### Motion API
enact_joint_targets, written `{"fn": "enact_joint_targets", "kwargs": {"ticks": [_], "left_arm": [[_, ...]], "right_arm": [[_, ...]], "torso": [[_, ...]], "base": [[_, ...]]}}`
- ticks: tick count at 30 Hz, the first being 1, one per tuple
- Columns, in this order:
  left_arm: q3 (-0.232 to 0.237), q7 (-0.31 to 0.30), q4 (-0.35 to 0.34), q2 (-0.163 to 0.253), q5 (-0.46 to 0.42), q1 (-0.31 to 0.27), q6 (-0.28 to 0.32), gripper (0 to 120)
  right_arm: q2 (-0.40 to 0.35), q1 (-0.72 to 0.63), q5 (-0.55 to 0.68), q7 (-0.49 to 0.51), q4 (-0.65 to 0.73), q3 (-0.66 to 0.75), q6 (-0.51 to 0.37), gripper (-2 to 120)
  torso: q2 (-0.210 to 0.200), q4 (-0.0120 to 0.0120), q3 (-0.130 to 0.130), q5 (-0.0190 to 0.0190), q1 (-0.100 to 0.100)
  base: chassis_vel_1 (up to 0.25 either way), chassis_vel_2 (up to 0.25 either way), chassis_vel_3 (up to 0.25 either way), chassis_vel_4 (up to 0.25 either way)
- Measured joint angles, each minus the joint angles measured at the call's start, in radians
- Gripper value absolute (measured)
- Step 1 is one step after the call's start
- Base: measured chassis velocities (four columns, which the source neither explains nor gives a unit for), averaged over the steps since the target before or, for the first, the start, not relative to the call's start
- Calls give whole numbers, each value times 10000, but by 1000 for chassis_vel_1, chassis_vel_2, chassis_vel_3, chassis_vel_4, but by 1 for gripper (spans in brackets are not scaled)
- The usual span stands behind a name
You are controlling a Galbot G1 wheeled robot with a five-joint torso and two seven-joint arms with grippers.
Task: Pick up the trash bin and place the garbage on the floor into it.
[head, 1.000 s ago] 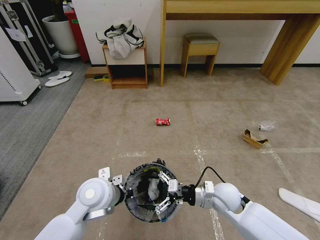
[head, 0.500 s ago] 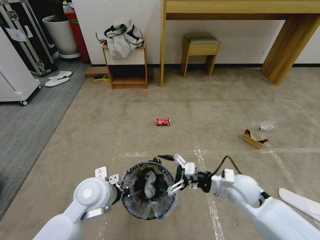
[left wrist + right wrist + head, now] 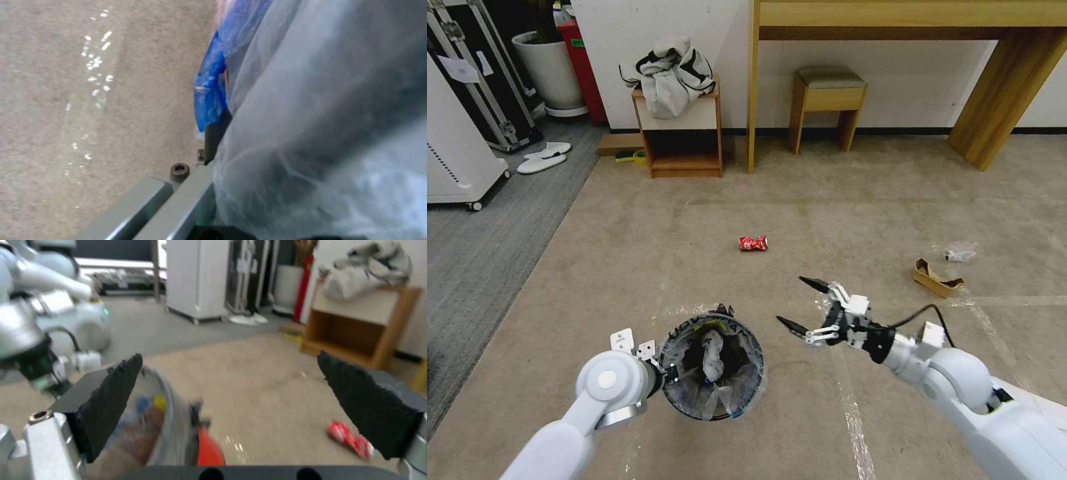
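The trash bin [image 3: 712,367], round with a clear liner, hangs low at my front left, and my left gripper [image 3: 662,375] is shut on its rim. Crumpled white paper [image 3: 712,353] lies inside it. In the left wrist view the clear bag [image 3: 311,116] and its blue edge [image 3: 209,90] press against one finger [image 3: 216,133]. My right gripper [image 3: 792,301] is open and holds nothing, to the right of the bin above the floor [image 3: 760,200]. Garbage on the carpet: a crushed red can [image 3: 753,243] [image 3: 351,441], a cardboard piece [image 3: 936,278], a clear plastic bottle [image 3: 960,252].
White slippers [image 3: 544,157] lie on the grey carpet strip at far left. A small wooden shelf [image 3: 684,143] with a bundle of cloth, a stool [image 3: 827,100] and a wooden desk leg [image 3: 1000,100] line the back wall. A white cabinet on wheels [image 3: 457,160] stands left.
My right gripper drew out from over the bin and swung right and forward, staying open. The white paper stayed in the bin. The left arm shifted slightly left with the bin.
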Motion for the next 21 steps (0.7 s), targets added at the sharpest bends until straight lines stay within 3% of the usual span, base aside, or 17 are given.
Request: {"fn": "enact_joint_targets", "kwargs": {"ticks": [6,14,21], "left_arm": [[157,-125,25,-334,336,17,0,0],[187,-116,39,-454,690,86,-2,0],[134,-61,6,-562,900,155,-4,0]], "right_arm": [[482,-688,-622,-173,-507,712,452,100],[1548,-1243,-1249,-195,-1301,1443,886,100],[1988,-1466,-1619,-168,-1573,1689,1159,100]], "torso": [[0,5,0,0,0],[0,4,0,0,0],[1,1,0,0,0]], "base": [[0,0,0,0],[0,0,0,0],[0,0,0,0]]}}
